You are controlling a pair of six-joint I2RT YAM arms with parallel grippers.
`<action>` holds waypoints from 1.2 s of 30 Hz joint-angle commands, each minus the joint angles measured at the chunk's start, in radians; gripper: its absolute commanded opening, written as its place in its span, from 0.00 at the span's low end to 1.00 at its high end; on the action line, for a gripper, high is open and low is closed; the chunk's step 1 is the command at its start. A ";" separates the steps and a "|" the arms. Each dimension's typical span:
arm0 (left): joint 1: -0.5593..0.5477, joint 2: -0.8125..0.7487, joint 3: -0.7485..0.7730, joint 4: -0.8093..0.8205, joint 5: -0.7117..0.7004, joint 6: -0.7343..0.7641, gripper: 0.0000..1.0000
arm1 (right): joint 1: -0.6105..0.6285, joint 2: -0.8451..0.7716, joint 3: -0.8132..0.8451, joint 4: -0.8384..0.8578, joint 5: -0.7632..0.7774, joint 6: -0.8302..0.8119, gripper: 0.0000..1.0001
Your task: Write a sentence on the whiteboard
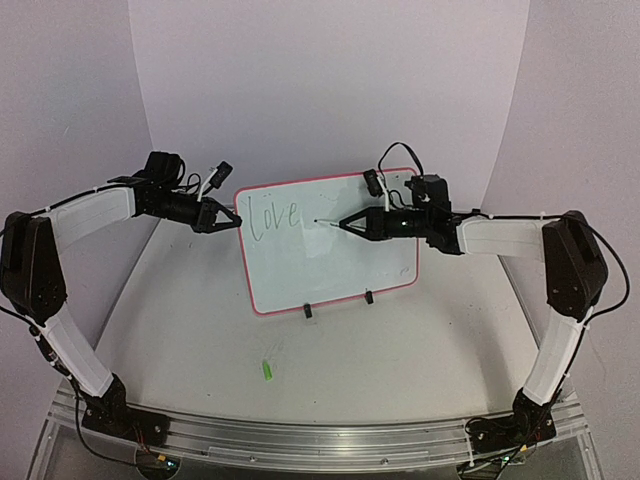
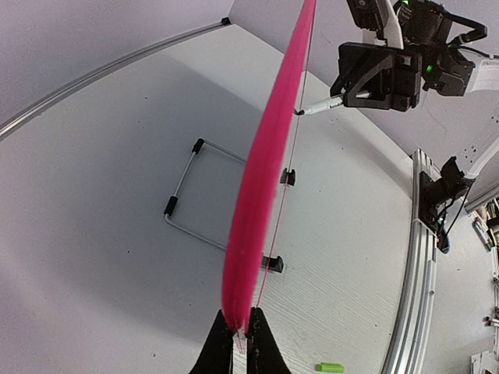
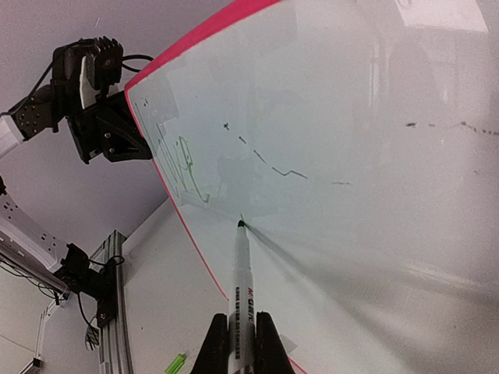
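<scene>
The whiteboard (image 1: 330,262) with its red-pink rim stands upright on two black feet mid-table. The sentence (image 1: 274,217) is one greenish word, "Love", at the board's upper left; it also shows in the right wrist view (image 3: 181,162). My left gripper (image 1: 232,222) is shut on the whiteboard's left rim (image 2: 261,195). My right gripper (image 1: 362,224) is shut on a white marker pen (image 3: 242,284), whose tip (image 3: 240,224) touches the board just right of the word.
A small green marker cap (image 1: 266,370) lies on the table in front of the board; it also shows in the left wrist view (image 2: 330,367). A wire stand (image 2: 187,204) props the board from behind. Purple walls close in behind.
</scene>
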 commanded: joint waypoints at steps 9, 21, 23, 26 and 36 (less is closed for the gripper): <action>-0.008 0.000 0.012 -0.043 -0.033 0.016 0.00 | -0.006 -0.035 0.052 0.074 0.093 0.009 0.00; -0.007 0.001 0.012 -0.044 -0.031 0.017 0.00 | -0.028 -0.052 0.003 0.159 0.100 0.052 0.00; -0.006 0.002 0.012 -0.043 -0.030 0.016 0.00 | -0.032 -0.052 -0.010 0.166 0.099 0.055 0.00; -0.006 0.005 0.013 -0.043 -0.030 0.017 0.00 | -0.037 -0.047 -0.026 0.169 0.093 0.056 0.00; -0.006 0.011 0.015 -0.043 -0.031 0.017 0.00 | -0.037 0.021 -0.059 0.160 0.058 0.050 0.00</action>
